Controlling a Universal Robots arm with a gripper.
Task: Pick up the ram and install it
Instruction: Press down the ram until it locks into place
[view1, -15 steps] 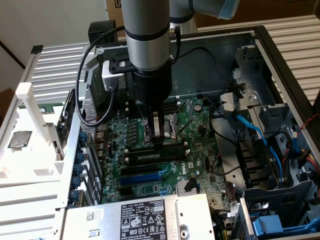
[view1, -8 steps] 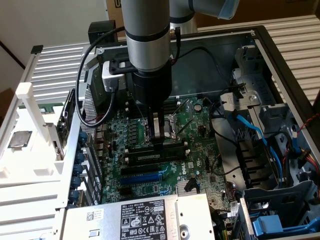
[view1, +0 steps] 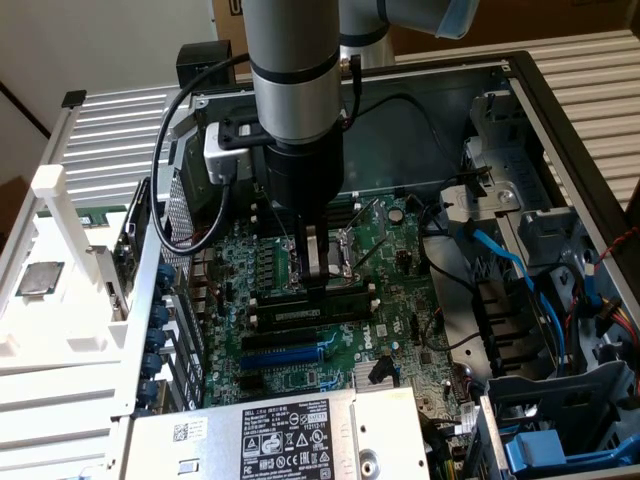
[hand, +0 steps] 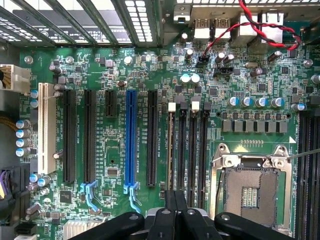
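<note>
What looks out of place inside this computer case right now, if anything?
The processor socket on the motherboard is empty, its contact grid bare. A small square silver chip lies outside the case on the white rack. Nothing looks spilled or broken.
</note>
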